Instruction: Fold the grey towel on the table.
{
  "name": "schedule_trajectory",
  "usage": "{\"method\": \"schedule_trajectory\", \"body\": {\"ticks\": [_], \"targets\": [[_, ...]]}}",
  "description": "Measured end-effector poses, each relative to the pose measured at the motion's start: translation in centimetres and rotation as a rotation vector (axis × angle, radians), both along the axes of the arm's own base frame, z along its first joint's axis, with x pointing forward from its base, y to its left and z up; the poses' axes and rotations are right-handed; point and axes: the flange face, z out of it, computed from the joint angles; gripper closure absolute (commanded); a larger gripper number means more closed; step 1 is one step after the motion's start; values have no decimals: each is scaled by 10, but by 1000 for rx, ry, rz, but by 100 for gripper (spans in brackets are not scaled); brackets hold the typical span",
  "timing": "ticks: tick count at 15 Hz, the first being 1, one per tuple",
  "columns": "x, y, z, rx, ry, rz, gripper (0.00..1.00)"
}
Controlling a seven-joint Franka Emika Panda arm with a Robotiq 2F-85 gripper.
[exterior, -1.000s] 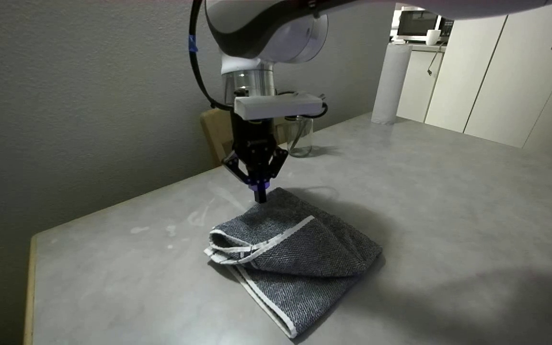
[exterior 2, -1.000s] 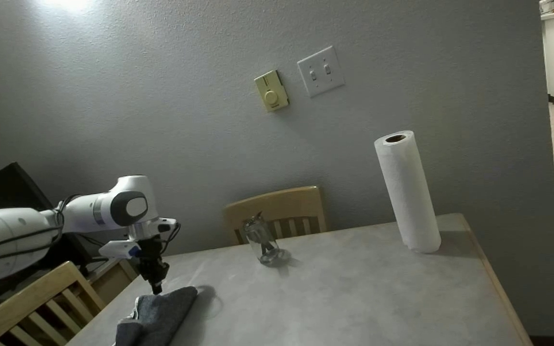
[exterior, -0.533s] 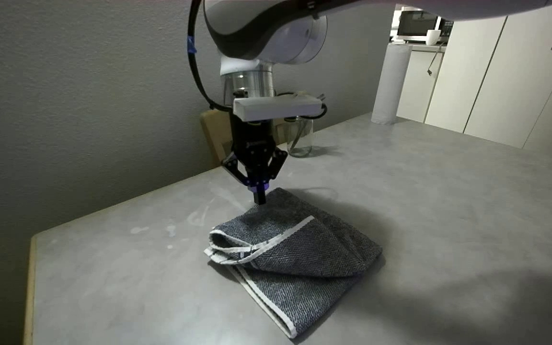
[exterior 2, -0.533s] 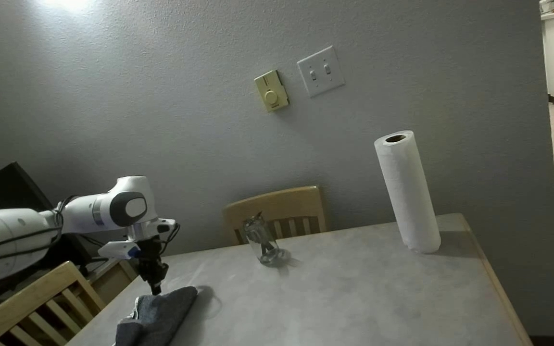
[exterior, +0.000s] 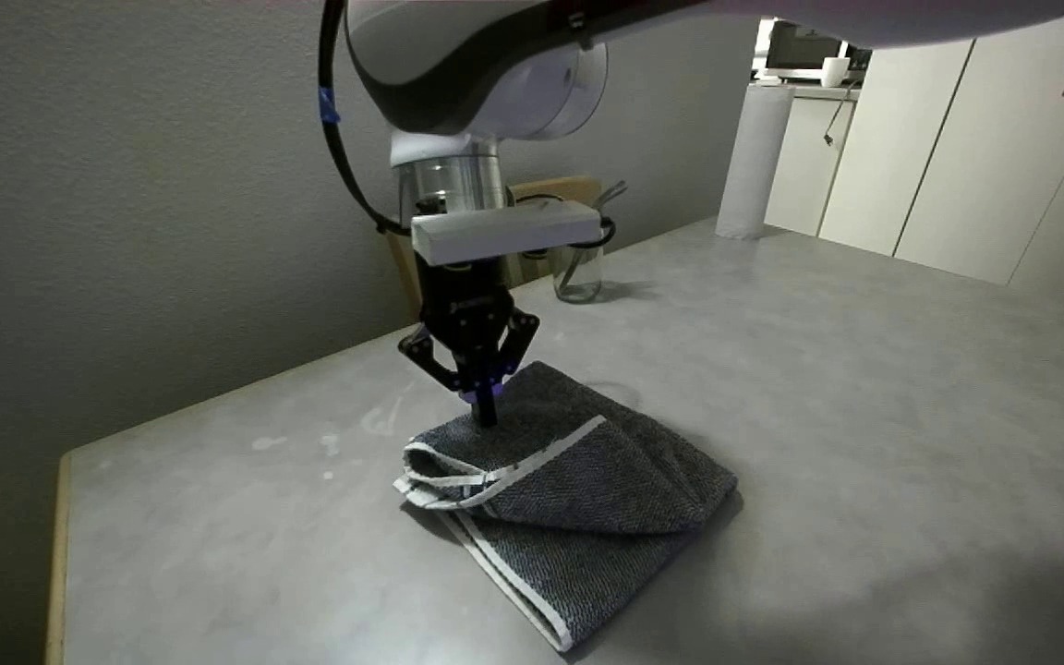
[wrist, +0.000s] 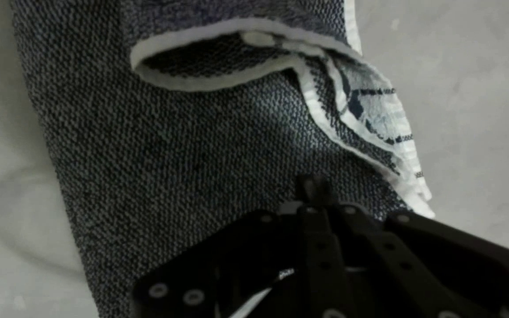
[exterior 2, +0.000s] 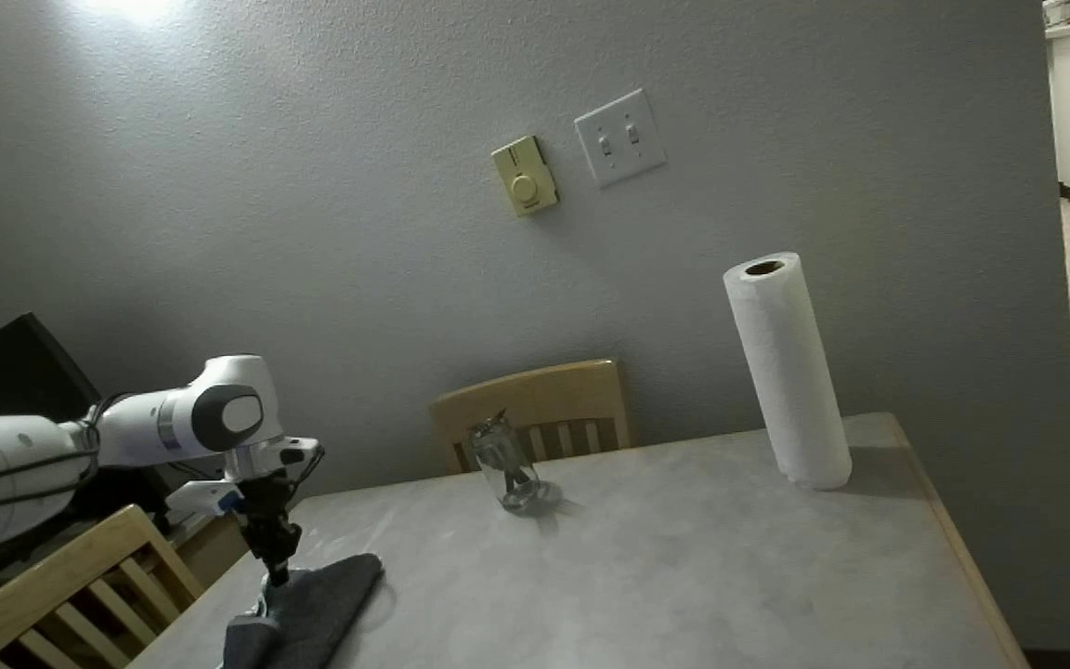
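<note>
The grey towel (exterior: 606, 489) lies in folded layers on the table (exterior: 236, 563), one pale-edged flap turned over its middle and a rolled, open fold at its near-left corner. My gripper (exterior: 484, 417) points down over the towel's left part, fingers together and nothing seen between them. In the wrist view the fingertips (wrist: 314, 187) sit over dark cloth, inside the white-striped corner; whether they touch it I cannot tell. Beyond them the looped pale edge of the flap shows. An exterior view also has the gripper (exterior 2: 278, 576) at the towel (exterior 2: 326, 599), whose lower part is cut off.
A glass jar (exterior 2: 509, 474) with dark utensils stands near the wall-side table edge. A white paper towel roll (exterior 2: 790, 381) stands upright at the far corner. Wooden chairs border the table, one behind the jar (exterior 2: 535, 400) and one beside the arm (exterior 2: 80, 585).
Over the last half second my gripper has moved down and to the left in both exterior views, from the towel's back edge to above its left part. The towel lies as before.
</note>
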Motion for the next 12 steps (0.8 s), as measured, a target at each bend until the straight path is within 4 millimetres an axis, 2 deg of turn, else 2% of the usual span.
{"method": "schedule_trajectory", "body": {"ticks": [2,7,12], "targets": [[-3,2,-7,-14,18,-22,100],[-7,-7,-27,-51,60,-74,100],[-11,-11,-34,-84,95,-152,100]]}}
